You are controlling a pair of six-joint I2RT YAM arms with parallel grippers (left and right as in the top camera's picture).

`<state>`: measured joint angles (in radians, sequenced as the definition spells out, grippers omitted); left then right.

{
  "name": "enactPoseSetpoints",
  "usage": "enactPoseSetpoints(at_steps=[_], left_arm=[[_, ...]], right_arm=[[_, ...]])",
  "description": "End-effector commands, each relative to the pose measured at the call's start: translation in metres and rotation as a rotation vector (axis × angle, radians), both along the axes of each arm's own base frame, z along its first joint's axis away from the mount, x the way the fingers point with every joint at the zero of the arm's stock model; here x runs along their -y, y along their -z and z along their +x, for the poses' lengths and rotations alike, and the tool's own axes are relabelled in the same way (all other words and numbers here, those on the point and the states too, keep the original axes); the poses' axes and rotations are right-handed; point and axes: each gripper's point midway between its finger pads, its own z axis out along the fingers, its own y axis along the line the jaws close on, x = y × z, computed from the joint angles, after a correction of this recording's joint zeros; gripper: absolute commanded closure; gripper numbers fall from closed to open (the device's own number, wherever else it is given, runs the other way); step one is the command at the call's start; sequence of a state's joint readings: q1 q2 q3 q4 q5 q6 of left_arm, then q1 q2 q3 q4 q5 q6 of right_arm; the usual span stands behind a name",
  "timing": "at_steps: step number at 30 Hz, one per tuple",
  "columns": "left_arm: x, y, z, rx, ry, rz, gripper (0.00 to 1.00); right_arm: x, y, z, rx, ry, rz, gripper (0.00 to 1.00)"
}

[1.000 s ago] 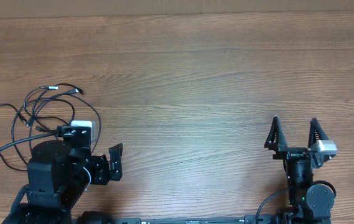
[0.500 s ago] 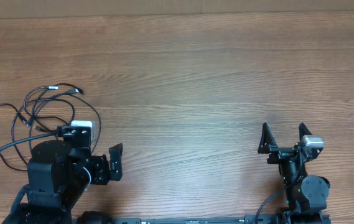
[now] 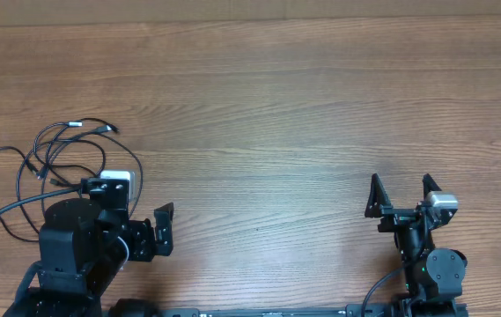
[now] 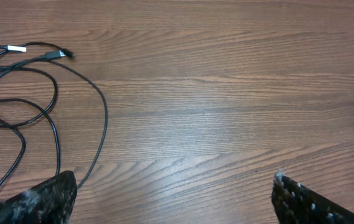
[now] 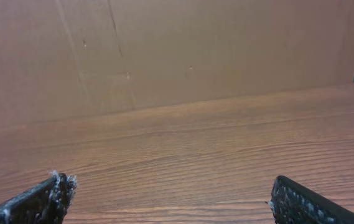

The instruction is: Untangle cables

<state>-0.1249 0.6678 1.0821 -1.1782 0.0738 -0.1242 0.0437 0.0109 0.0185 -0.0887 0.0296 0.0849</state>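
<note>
**Wooden table and what lies on it**

The brown wood-grain table [image 3: 276, 106] is seen from overhead, with its grain running left to right. The cables [image 3: 49, 164], thin and black, lie flat on it near the left edge in loose, overlapping loops. Some strands run off the left border of the view. Two plug ends [image 3: 105, 129] lie close together at the far side of the heap, and one strand there carries a pale band. One wide arc bows out to the right of the other loops.
</note>
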Motion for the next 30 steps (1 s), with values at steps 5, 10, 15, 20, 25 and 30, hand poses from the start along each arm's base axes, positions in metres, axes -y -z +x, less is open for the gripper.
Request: enactPoseSetpoints(at_steps=[5, 10, 15, 20, 25, 30], left_arm=[[0.0, 0.001, 0.0, -0.002, -0.007, -0.001, 0.01], [0.0, 0.001, 0.0, -0.002, -0.007, -0.001, 0.0], [-0.003, 0.002, -0.002, 0.004, -0.02, -0.001, 0.01], [-0.007, 0.012, -0.009, 0.015, -0.031, 0.001, 0.0], [-0.009, 0.03, -0.002, 0.123, -0.045, -0.012, 0.0], [-0.006, 0.056, 0.007, 0.241, -0.045, -0.041, 0.0]], right_arm=[[0.0, 0.001, 0.0, 0.005, 0.0, -0.004, 0.0], [0.0, 0.001, 0.0, 0.005, 0.0, -0.004, 0.0], [0.001, 0.001, 0.0, 0.005, 0.001, -0.004, 0.0], [0.0, 0.001, 0.0, 0.005, 0.0, -0.004, 0.0], [0.0, 0.001, 0.0, 0.005, 0.0, -0.004, 0.0], [0.0, 0.001, 0.0, 0.005, 0.0, -0.004, 0.0]])
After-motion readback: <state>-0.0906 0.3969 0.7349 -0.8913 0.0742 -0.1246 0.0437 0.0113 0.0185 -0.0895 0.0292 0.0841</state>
